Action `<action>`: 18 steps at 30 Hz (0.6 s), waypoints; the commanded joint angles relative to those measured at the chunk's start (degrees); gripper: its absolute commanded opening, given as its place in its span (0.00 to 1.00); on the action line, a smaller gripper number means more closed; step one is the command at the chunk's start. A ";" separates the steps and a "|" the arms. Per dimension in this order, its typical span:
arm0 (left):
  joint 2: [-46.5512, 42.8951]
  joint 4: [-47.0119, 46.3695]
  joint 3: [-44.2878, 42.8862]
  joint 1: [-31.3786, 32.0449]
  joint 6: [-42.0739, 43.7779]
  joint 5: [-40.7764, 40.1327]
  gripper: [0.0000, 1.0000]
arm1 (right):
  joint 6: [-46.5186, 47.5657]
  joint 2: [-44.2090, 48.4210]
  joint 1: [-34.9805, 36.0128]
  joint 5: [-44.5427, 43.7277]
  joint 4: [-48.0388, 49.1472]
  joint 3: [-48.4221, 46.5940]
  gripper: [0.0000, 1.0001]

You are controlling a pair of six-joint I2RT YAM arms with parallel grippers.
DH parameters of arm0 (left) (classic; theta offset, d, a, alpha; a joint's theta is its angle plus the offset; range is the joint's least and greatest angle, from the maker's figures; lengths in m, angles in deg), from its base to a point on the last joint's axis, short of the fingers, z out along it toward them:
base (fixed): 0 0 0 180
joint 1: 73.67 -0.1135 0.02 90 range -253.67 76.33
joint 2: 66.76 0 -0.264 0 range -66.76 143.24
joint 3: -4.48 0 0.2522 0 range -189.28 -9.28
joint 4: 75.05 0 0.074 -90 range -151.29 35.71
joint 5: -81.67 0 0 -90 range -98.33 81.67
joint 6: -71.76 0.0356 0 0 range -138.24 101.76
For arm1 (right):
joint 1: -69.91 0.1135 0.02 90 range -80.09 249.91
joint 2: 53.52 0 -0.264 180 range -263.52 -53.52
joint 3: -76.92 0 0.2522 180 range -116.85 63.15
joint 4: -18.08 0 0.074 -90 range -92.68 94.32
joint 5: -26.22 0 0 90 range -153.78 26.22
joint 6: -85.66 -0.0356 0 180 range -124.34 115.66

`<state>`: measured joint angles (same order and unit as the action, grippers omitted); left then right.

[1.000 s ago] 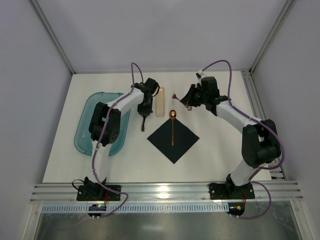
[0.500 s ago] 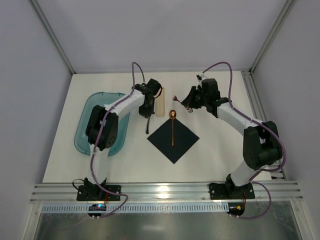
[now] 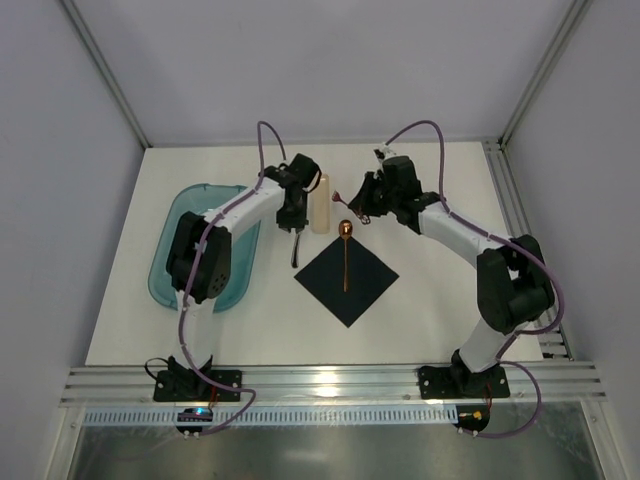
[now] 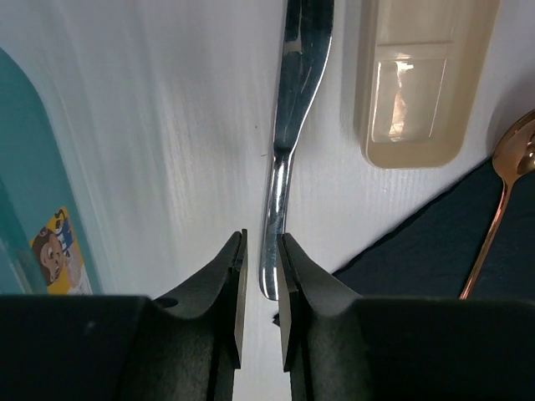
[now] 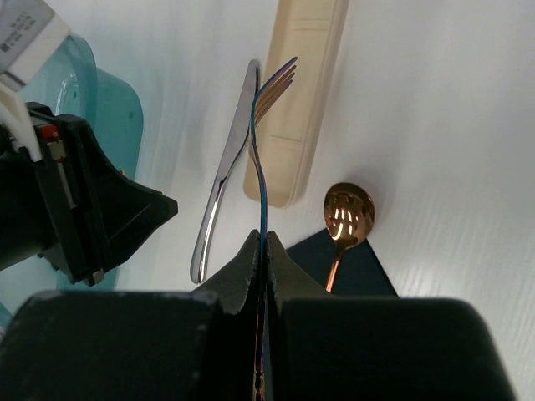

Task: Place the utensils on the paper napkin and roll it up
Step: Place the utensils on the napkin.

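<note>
top external view showed that my right pincer (image 5: 263,244) had swung leftward over the last second. it had come from out beside the spoon's far end to just short of the beige case (image 3: 320,205). it was clamped on the fork (image 5: 276,82), which stuck out ahead of it edge-on, clear of the worktop (image 3: 440,310). my left pincer (image 4: 262,237) had shifted a little toward the napkin and then risen. its jaws stood narrow, above the handle end of the knife (image 4: 284,159), with a sliver of worktop showing beside the handle, so they were not closed on it. the knife lay flat on the worktop, just beside the case. the spoon (image 3: 346,231) had not moved: its handle lay along the diagonal of the paper napkin (image 3: 368,280) and its bowl poked past the far corner.

i judged that one utensil was down, the fork was on its way and the knife was not yet lifted. rolling was still well off.

for room, the two pincers were near each other with only the case between them, so i reckoned that was the tight spot. the napkin had bare paper on either side of the spoon, and its near and right sides gave onto open worktop. the teal tub (image 3: 175,260) sat well to the left, out of the path. the worktop's far edge lay close behind both pincers.
</note>
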<state>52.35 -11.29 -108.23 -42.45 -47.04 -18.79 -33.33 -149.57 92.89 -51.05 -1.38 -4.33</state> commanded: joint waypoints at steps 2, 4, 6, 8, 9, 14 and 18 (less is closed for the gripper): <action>-5.81 -2.53 -0.01 -1.25 -1.61 1.57 0.25 | -0.63 -4.66 3.38 -6.66 1.56 -6.86 0.04; -6.52 -3.24 -0.01 -1.86 -2.66 2.81 0.25 | -1.24 -7.39 4.17 -9.20 2.09 -8.79 0.04; -7.05 -3.50 -0.09 -2.48 -2.93 3.25 0.26 | -1.85 -10.19 4.44 -9.83 2.70 -10.29 0.04; -6.70 -3.42 -0.36 -2.83 -2.24 4.30 0.27 | -2.47 -12.05 5.05 -11.23 2.97 -12.58 0.04; -6.09 -2.37 -1.32 -2.83 -2.14 4.22 0.27 | -2.47 -13.71 5.40 -11.59 3.32 -13.37 0.04; -5.91 -3.50 -0.80 -2.83 -2.05 5.62 0.29 | -3.43 -17.24 6.99 -16.06 4.55 -16.10 0.04; -4.50 -3.77 -0.98 -2.83 -1.97 6.85 0.29 | -3.97 -17.86 7.51 -16.42 5.34 -15.40 0.04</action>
<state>47.82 -13.10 -108.54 -45.24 -48.89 -14.00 -36.11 -168.04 99.55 -64.40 0.06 -17.79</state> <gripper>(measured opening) 0.292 0.039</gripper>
